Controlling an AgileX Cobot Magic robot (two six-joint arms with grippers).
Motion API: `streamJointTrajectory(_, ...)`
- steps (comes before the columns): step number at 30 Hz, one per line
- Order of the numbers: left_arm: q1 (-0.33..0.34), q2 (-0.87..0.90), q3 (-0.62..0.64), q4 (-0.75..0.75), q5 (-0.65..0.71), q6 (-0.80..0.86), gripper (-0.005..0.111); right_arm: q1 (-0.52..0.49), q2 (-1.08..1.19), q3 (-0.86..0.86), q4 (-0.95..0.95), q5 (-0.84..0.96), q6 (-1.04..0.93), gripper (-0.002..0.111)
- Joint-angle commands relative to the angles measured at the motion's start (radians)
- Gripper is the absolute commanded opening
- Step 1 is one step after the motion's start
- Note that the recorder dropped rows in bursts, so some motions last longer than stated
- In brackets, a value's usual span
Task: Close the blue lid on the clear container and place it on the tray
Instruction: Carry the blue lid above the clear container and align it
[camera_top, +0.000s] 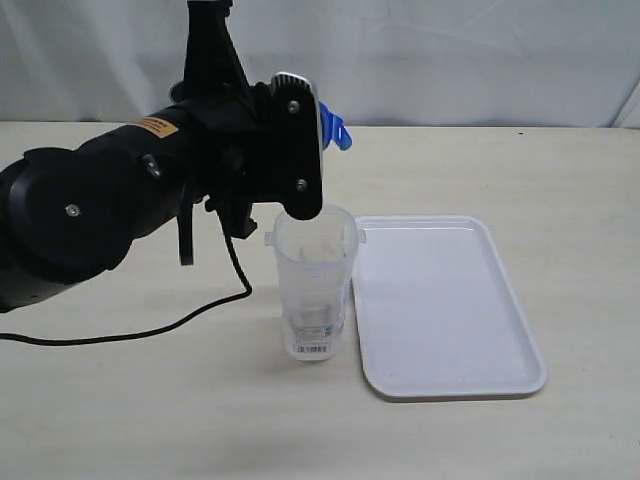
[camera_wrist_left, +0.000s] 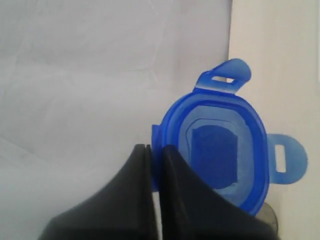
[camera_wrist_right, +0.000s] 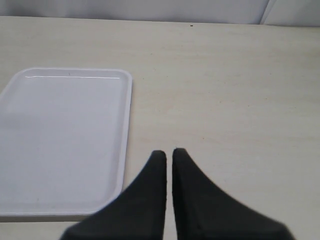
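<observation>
Closest to the lens was my left arm (camera_top: 90, 210), big and black across the exterior view. Its jaws pinched the blue lid (camera_wrist_left: 220, 150) by one edge. The lid was held on its side, not flat, higher than the mouth of the clear container (camera_top: 313, 290). Whether it was exactly over the mouth, I could not tell. Two of its flaps (camera_wrist_left: 286, 159) stood outward, unlatched. The container stood upright and open on the surface (camera_top: 560, 180), just beside the long edge of the tray (camera_top: 440, 300) but not on it. My right jaws were pressed together and held nothing; they hung over the surface beside the tray.

I judged that I was in the closing step, with the lid brought near but not yet seated. The next move, I thought, called for turning the lid flat, matching its shape to the mouth, and lowering it straight. The container looked tall and narrow, so a push from the side could tip it. The right jaws might have to open and steady it.
</observation>
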Motion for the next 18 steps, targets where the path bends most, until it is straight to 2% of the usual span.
streamJointTrajectory(1, -0.008, -0.006, 0.002, -0.072, 0.062, 0.028, 0.0, 0.002, 0.003, 0.003, 0.001, -0.012, -0.004, 0.005)
streamJointTrajectory(18, -0.008, -0.006, 0.0, -0.097, 0.097, -0.022, 0.0, 0.002, 0.003, 0.003, 0.001, -0.012, -0.004, 0.005)
